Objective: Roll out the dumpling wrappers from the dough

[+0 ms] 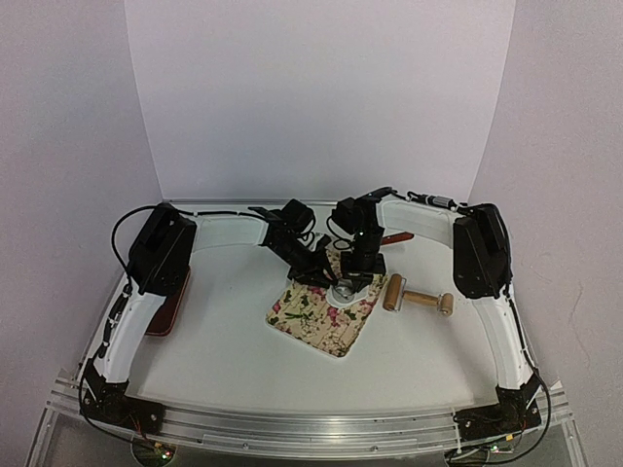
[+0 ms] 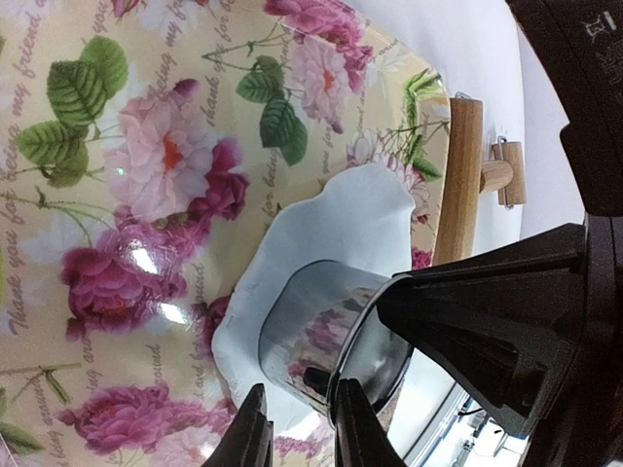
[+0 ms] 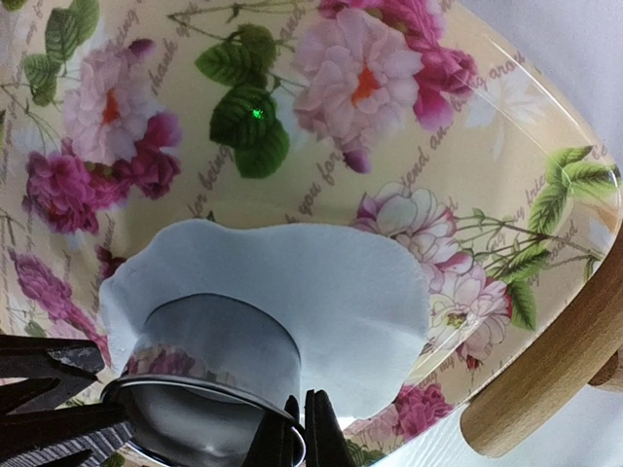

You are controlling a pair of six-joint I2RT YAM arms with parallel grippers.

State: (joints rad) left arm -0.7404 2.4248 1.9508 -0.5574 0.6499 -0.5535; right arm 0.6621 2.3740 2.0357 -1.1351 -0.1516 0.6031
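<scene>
The right jaws are pinched shut on the thin top rim of the metal ring (image 3: pixel 209 350), at its 4 o'clock in the right wrist view. The left jaws stand a narrow gap apart at the ring's near wall. I cannot tell whether they clamp that wall or only bracket it.

The ring stands upright on the dough (image 3: pixel 321 282), a thin white sheet with a wavy edge that spreads past the ring on every side that shows. No wrapper lies free in view. Any cut round would be inside the ring, where the wall hides most of it.

The dough looks soft, light and limp, so it should stretch or tear if pinched in the middle and may cling to the metal. A wrapper is probably best taken by peeling up one edge low and flat, or by lifting the outer scrap away and leaving the round lying. The ring is stiff, smooth and likely slippery, so a firm pinch on the rim suits it.

Under the dough lies a glossy flowered mat (image 3: pixel 321 146), from which the sheet may peel cleanly. In the top view the dough sits toward the mat's 1 o'clock corner. A wooden rolling pin (image 1: pixel 419 299) lies on the worktop (image 1: pixel 224 360) at the mat's 3 o'clock, just beside it.
</scene>
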